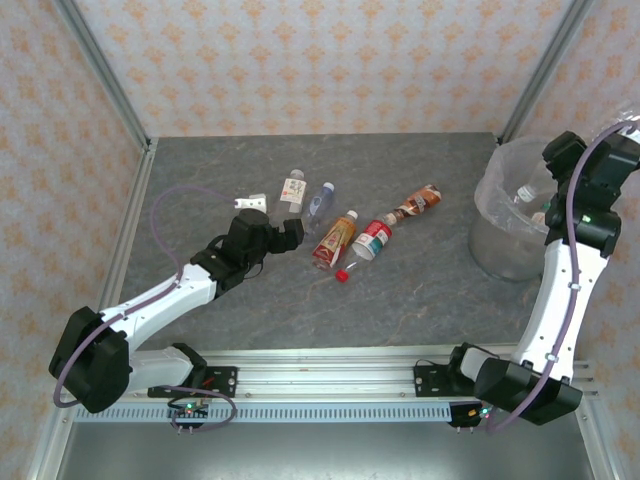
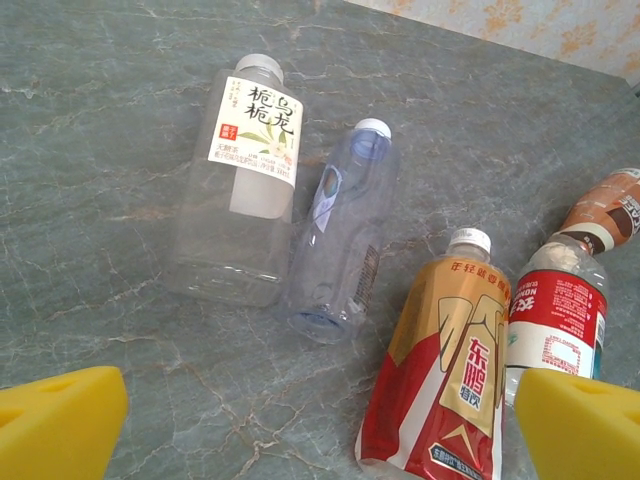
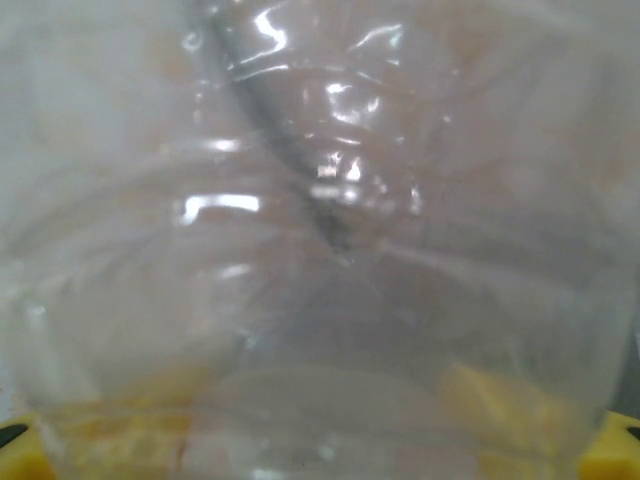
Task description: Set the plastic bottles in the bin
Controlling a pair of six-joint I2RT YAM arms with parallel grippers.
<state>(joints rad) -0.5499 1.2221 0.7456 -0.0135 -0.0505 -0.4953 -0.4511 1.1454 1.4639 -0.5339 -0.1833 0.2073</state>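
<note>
Five plastic bottles (image 1: 372,239) lie on their sides on the grey table (image 1: 250,310), and we are right over them with the left gripper (image 2: 320,385); its yellow pads (image 2: 60,420) are spread wide over bare table, just short of the bottles' bases. From the left wrist we read them off: the white-label bottle (image 2: 245,190) farthest left, the clear bottle (image 2: 340,240) just beside it, both caps pointing away; then the orange-and-red bottle (image 2: 450,370) and the red-label bottle (image 2: 555,325) side by side; the brown bottle (image 2: 610,205) beyond them at the right edge. From above, a small red cap (image 1: 342,274) sits on the red-label bottle's neck, near the base of the orange-and-red one. Over on the right, the bin (image 1: 497,245) stands well apart from that cluster (crinkly liner and all), and the right arm (image 1: 560,290) reaches down over its mouth; the right gripper (image 3: 320,450) has its fingers closed part-way on a see-through bottle (image 3: 320,250), which sits so close to the lens that it blurs; we make out yellow through the plastic at both lower corners, and little else.
</note>
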